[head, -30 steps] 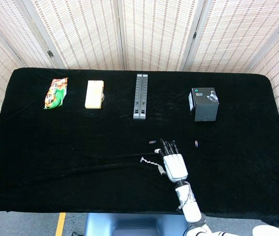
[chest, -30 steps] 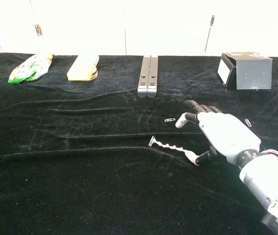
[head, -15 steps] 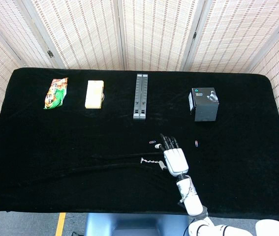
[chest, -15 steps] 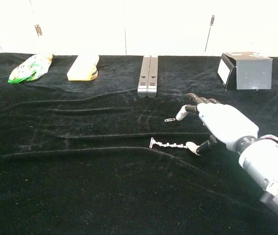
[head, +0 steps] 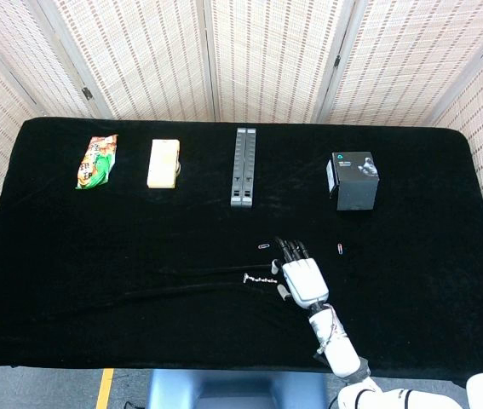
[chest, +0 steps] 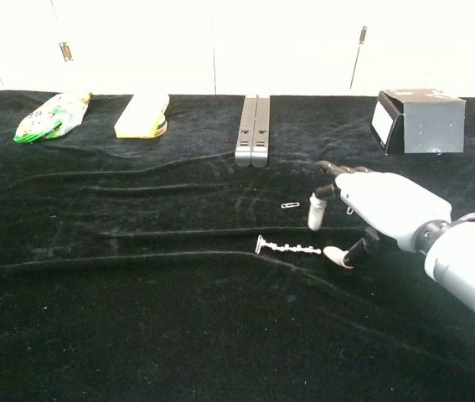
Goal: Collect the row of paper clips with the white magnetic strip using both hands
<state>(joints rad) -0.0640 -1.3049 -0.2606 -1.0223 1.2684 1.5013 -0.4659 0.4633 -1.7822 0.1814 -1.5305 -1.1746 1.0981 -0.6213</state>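
Several paper clips cling end to end in a short knobbly chain (chest: 286, 248) lying on the black cloth of the table (chest: 136, 285), just left of the right hand (chest: 371, 219); in the head view the same chain (head: 261, 278) shows as a thin pale line pointing left from the thumb side of the hand (head: 303, 279). Whether a white magnetic strip lies among them cannot be told at this size. One loose paper clip (chest: 289, 204) rests on the cloth just beyond the chain, near the hand's fingers (chest: 316, 209), and another (head: 341, 249) lies to the hand's right in the head view. The right hand hovers low, palm down, its glossy white shell arched and its dark fingers bent downward with pale tips, apart and holding nothing; the thumb tip sits right at the chain's near end, though contact cannot be made out. Behind it, a white forearm reaches in from the lower right. The cloth is velvety, with long shallow creases. Along the far edge stand a green snack packet (head: 96, 161), a flat yellow block (head: 163, 162), a slim grey ridged bar (head: 242, 167) and a dark cube-like box (head: 353, 180). Woven screens (head: 267, 60) stand behind.
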